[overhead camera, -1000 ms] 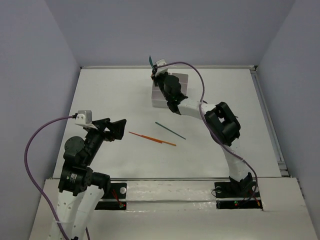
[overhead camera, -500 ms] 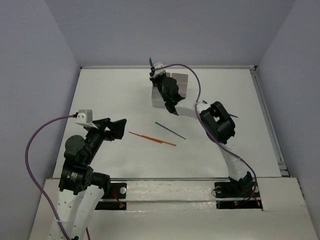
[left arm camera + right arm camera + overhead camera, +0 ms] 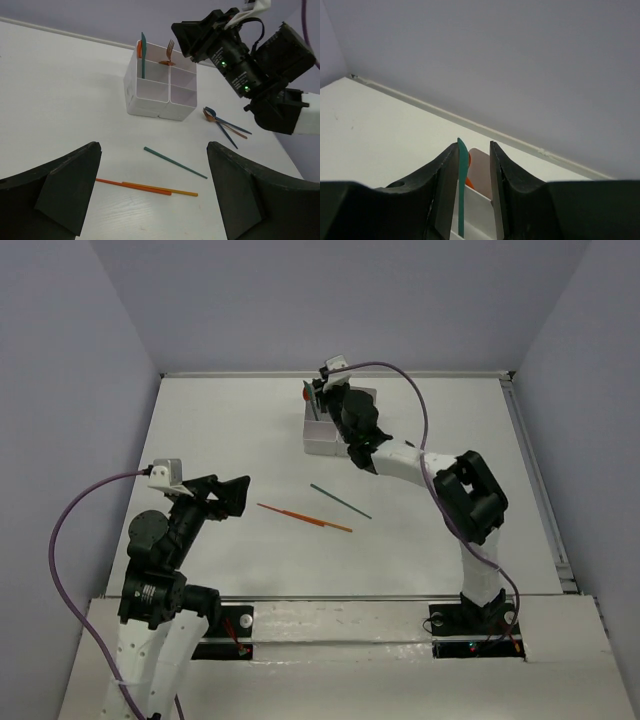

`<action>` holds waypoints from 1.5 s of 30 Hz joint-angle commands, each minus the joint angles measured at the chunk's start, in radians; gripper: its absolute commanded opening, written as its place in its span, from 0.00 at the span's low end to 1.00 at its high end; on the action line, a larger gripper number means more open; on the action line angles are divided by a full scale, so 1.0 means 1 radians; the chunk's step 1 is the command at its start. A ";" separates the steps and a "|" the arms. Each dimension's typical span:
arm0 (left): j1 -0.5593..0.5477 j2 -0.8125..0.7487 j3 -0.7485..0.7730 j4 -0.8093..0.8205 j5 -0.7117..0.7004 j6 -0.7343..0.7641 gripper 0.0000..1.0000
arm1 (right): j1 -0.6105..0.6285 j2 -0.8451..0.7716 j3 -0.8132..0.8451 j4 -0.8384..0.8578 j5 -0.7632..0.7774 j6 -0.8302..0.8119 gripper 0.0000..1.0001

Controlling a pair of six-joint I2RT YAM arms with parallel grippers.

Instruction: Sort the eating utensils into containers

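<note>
The white box (image 3: 322, 436) with its six compartments sits on the table (image 3: 200, 430) toward the far side, slightly left of centre. The right gripper (image 3: 472, 150) hangs just above the box's far-left corner. Its jaws are parted wider than the thin teal utensil (image 3: 143, 56) that shows between them in the right wrist view, so they are not clamped on it. That teal utensil stands nearly upright in the middle-left compartment, its lower end inside the box. The tip of an orange utensil (image 3: 139, 49) shows right beside it. A brown fork (image 3: 170, 49) stands in the far-left compartment, tines up, and the two near compartments look vacant from the left wrist view. On the table right of the box lie a few spoons (image 3: 222, 122), brown and blue, bunched together. Nearer, about mid-table, a teal stick (image 3: 340, 501) lies at a slant, and just near of it are orange sticks (image 3: 305, 518), lying end to end and overlapping. The left gripper (image 3: 228, 490) hovers over the near-left part of the table with its jaws wide apart and nothing between them, well apart from the sticks and the box.
</note>
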 commanded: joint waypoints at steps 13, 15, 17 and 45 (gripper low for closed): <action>0.019 0.023 -0.009 0.066 0.054 0.022 0.99 | -0.218 -0.539 -0.498 -0.826 -0.093 0.548 0.27; 0.019 0.023 -0.009 0.066 0.057 0.022 0.99 | -0.282 -0.547 -0.511 -0.872 -0.108 0.555 0.28; 0.019 0.020 -0.011 0.066 0.055 0.022 0.99 | -0.304 -0.543 -0.511 -0.930 -0.068 0.550 0.30; -0.070 -0.021 -0.008 0.060 0.037 0.020 0.99 | -0.482 -0.199 -0.258 -1.188 -0.108 0.407 0.38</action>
